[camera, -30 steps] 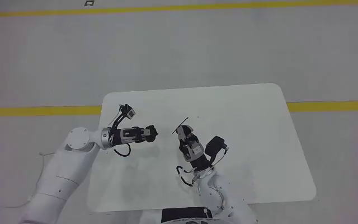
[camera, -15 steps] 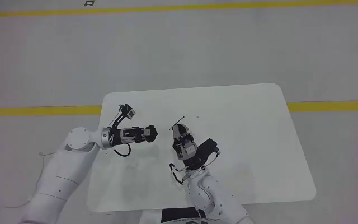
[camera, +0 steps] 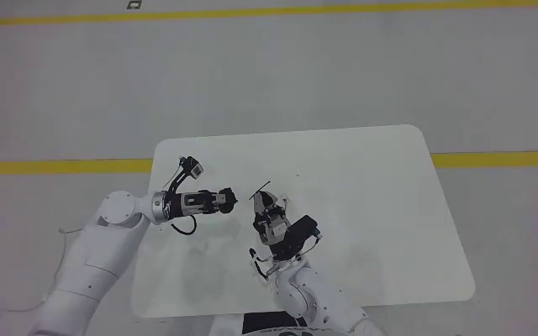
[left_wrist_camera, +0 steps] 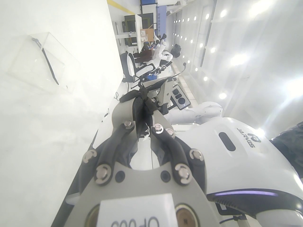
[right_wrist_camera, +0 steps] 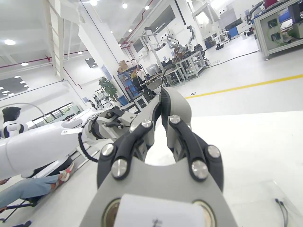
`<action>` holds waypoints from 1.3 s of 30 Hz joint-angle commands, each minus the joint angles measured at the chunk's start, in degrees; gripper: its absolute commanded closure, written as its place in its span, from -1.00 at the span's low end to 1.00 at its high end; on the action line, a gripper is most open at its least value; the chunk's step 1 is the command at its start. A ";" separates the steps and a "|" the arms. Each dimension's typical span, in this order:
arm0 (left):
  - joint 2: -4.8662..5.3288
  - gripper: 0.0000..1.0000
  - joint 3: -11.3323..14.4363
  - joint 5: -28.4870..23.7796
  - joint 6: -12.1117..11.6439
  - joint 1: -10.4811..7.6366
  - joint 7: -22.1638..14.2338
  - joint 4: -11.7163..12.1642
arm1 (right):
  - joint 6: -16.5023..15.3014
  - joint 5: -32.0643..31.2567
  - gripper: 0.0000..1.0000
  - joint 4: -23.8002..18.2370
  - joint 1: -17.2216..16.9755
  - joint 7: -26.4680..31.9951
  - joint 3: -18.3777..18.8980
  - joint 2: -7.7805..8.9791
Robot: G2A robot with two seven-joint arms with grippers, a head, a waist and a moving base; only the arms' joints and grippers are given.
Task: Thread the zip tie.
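Zip tie (camera: pixel 262 186): pinched in right gripper (camera: pixel 266 200), fingers closed tight on it, thin tail poking free beyond tips, above table (camera: pixel 378 210). Tail presumably left free for feeding. Left gripper (camera: pixel 230 200) near, facing it, not touching; clenched on small black piece (left_wrist_camera: pixel 127 97), likely locking head, cannot confirm. Spare tie (left_wrist_camera: pixel 48 63) lies in clear tray (left_wrist_camera: pixel 23 55), well apart. Judgement: alignment stage, threading not yet begun.
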 commanded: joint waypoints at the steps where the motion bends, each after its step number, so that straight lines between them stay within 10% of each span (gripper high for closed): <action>1: 0.00 1.00 0.00 0.00 0.00 0.00 0.00 0.00 | -0.02 -0.01 1.00 -0.01 -0.01 0.03 0.01 -0.01; 39: 0.00 1.00 0.00 0.00 0.00 0.00 0.00 0.00 | 3.10 -0.48 1.00 0.14 3.57 2.28 -4.61 0.54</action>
